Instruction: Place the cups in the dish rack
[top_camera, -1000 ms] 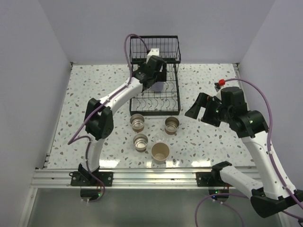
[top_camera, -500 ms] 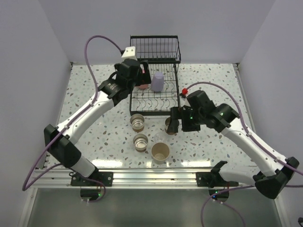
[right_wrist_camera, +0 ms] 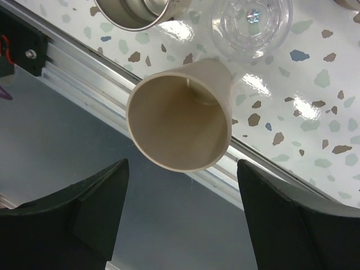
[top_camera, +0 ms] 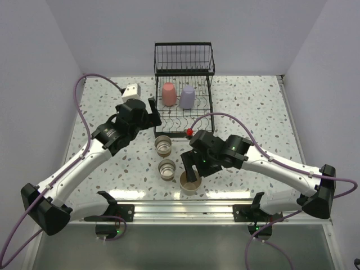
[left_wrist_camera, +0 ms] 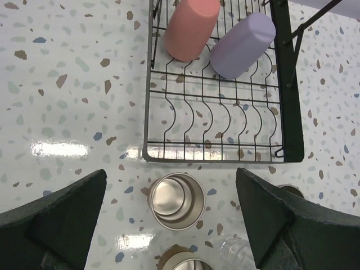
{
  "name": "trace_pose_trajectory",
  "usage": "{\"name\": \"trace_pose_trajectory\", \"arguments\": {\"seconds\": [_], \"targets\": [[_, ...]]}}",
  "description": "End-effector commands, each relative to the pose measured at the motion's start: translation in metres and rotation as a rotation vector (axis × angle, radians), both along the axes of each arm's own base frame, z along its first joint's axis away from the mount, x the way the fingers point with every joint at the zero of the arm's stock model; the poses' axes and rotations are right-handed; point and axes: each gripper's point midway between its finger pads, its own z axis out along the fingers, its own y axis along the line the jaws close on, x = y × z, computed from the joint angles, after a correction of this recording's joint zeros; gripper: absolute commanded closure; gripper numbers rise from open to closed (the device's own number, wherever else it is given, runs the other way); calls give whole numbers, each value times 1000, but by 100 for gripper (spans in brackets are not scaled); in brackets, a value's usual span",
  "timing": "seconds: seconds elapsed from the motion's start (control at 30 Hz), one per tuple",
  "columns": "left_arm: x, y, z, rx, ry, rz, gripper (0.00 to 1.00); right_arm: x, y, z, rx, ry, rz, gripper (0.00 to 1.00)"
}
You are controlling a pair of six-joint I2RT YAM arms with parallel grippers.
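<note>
Between fingers of R end effector (right_wrist_camera: 181, 185), set wide: beige cup (right_wrist_camera: 180, 121), ungripped. Next: close, lift to rack (top_camera: 183, 122). L end effector (left_wrist_camera: 171, 174) wide, empty.

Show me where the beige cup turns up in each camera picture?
Top external: beige cup, low centre.
Right wrist: centre, mouth toward the camera.
Left wrist: not in it.
Shared landmark: the front brown cup, seen in all three.
</note>
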Motion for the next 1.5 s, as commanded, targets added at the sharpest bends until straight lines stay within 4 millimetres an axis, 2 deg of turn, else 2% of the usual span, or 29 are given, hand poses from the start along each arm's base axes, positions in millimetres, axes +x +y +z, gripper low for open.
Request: {"name": "trace_pose_trajectory", "arguments": {"seconds": [0.0, 0.3, 0.53, 0.57, 0.6, 0.7, 0.83, 0.9, 1.17, 1.3, 1.33, 1.4, 1.47], "targets": [[-15, 9, 8, -48, -12, 19, 0, 2, 2, -10, -39, -27, -39, 20], [-34, 17, 6, -65, 11, 6, 1, 6, -12, -23, -129, -74, -66, 24], [-41, 22, -5, -67, 41, 24, 3, 6, -10, -40, -145, -55, -64, 36], [-41, 22, -6, -63, 45, 26, 3, 6, -8, -41, -141, -57, -62, 40], [-42, 22, -9, -59, 51, 21, 6, 6, -7, -42, -138, -57, -61, 42], [-42, 26, -14, -41, 59, 39, 6, 7, -3, -43, -129, -56, -58, 46], [-43, 33, -8, -44, 28, 62, 5, 8, 0, -44, -121, -57, -52, 54], [-43, 29, -4, -68, 9, 42, 5, 8, 1, -45, -123, -58, -49, 57], [-44, 21, -5, -61, 35, -3, 5, 10, 0, -47, -134, -65, -44, 57], [-44, 20, -1, -53, 29, -14, 5, 10, 0, -48, -138, -68, -41, 61], [-43, 20, 0, -54, 25, -15, 5, 10, 0, -49, -140, -69, -37, 63], [-43, 21, 0, -49, 25, -18, 5, 10, 0, -51, -147, -64, -30, 73], [-44, 20, 1, -45, 25, -23, 5, 10, 1, -53, -149, -62, -22, 89]]}}
